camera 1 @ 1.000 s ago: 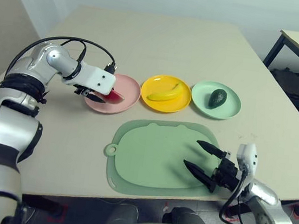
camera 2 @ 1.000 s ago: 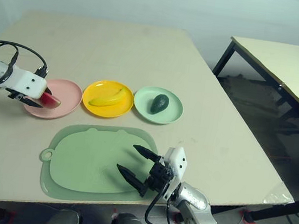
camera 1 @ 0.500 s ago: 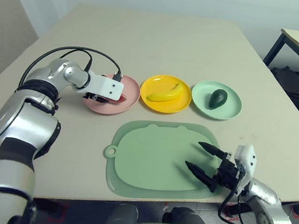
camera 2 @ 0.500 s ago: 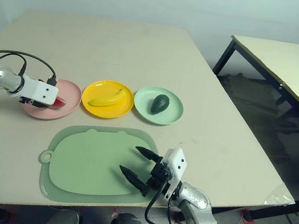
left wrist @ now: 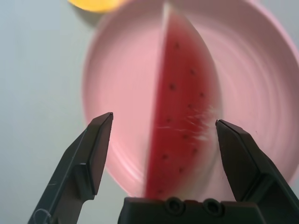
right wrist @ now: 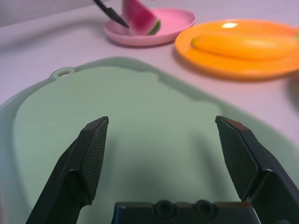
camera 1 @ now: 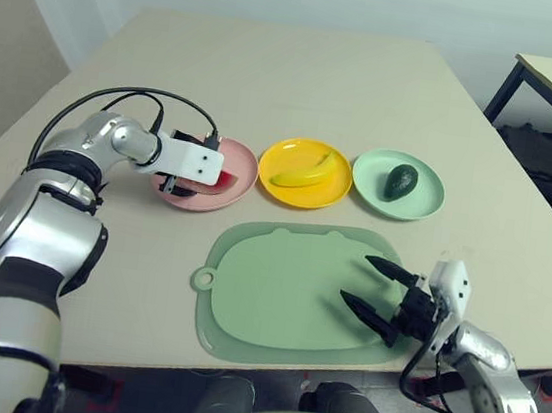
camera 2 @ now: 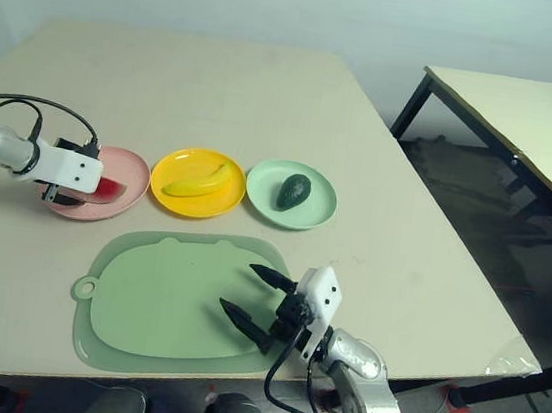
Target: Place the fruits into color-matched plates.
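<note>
Overhead, three plates sit in a row beyond the mat point(camera 1: 291, 289): banana point(camera 1: 305, 173) in the yellow plate point(camera 1: 303, 195), avocado point(camera 1: 400, 180) in the green plate point(camera 1: 422, 204), watermelon point(camera 1: 221, 179) in the pink plate point(camera 1: 242, 167); the left gripper point(camera 1: 180, 188) hangs over that plate, the right gripper point(camera 1: 378, 292) over the mat, fingers spread. In the left wrist view, the fingers point(left wrist: 96, 149) stand wide either side of the watermelon, not touching it; in the right wrist view, the spread fingers point(right wrist: 91, 154) frame the mat.

Pink plate point(left wrist: 117, 93) glossy smooth plastic; watermelon wedge point(left wrist: 182, 121) satiny; cutting mat point(right wrist: 140, 140) matt; table point(camera 1: 292, 78) matt beige.
</note>
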Robot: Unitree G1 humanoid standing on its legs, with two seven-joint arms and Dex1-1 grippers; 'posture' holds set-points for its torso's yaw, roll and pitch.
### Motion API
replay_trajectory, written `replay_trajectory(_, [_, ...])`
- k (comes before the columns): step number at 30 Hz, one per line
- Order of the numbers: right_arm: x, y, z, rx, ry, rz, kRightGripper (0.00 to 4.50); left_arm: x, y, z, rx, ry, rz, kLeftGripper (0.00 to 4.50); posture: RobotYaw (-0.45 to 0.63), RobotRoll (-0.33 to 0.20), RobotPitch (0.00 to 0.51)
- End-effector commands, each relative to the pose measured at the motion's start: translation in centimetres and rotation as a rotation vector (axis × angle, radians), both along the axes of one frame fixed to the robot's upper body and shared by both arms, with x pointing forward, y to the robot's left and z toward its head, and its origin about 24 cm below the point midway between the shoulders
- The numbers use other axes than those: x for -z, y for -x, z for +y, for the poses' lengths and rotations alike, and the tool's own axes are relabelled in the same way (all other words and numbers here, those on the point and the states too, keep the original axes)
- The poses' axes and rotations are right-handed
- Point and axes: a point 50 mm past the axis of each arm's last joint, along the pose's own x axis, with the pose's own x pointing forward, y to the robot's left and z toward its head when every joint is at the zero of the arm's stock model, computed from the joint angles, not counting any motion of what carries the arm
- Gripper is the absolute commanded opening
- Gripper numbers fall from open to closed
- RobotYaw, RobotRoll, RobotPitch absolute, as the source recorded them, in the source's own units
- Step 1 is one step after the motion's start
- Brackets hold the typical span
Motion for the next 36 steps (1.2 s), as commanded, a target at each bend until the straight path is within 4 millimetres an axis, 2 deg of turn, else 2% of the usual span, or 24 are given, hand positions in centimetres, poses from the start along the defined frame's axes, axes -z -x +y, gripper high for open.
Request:
replay_trajectory(1, [-0.9, -2.2, -2.0, 0.142, -0.011, -0.043, 4.50, -1.8, 0.1, 0.2, -0.031, 0.250, -0.006, 4.47, 0.03, 0.000, 0.000])
replay_trajectory(6, [-1.9, -4.8, -4.2, 0.360, -0.061, -0.092, 4.50, -4.0, 0.9, 0.5, -0.062, 0.708, -0.014, 4.47, 0.05, 0.000, 0.000])
replay_trajectory(10, [-2.3, -5.7, -5.8, 0.492, -0.091, -0.126, 4.50, -3.5, 4.1, 1.7, -0.139, 0.812, -0.027, 4.47, 0.06, 0.000, 0.000])
replay_trajectory(17, [-1.5, -5.0, -8.5, 0.585, -0.094, -0.130, 4.50, -0.4, 9.6, 2.8, -0.388, 0.955, -0.030, 4.47, 0.07, 0.000, 0.000])
replay_trajectory(24, [-0.8, -3.7, -9.6, 0.550, -0.092, -0.144, 4.50, 3.4, 13.0, 2.3, -0.580, 1.086, -0.019, 4.47, 0.06, 0.000, 0.000])
replay_trajectory(27, [-0.4, -3.0, -9.8, 0.518, -0.087, -0.144, 4.50, 4.7, 14.0, 2.1, -0.631, 1.139, -0.006, 4.47, 0.06, 0.000, 0.000])
replay_trajectory(36, [-0.1, -1.0, -11.2, 0.534, -0.084, -0.125, 4.50, 7.5, 15.8, 3.1, -0.766, 1.230, -0.031, 4.47, 0.06, 0.000, 0.000])
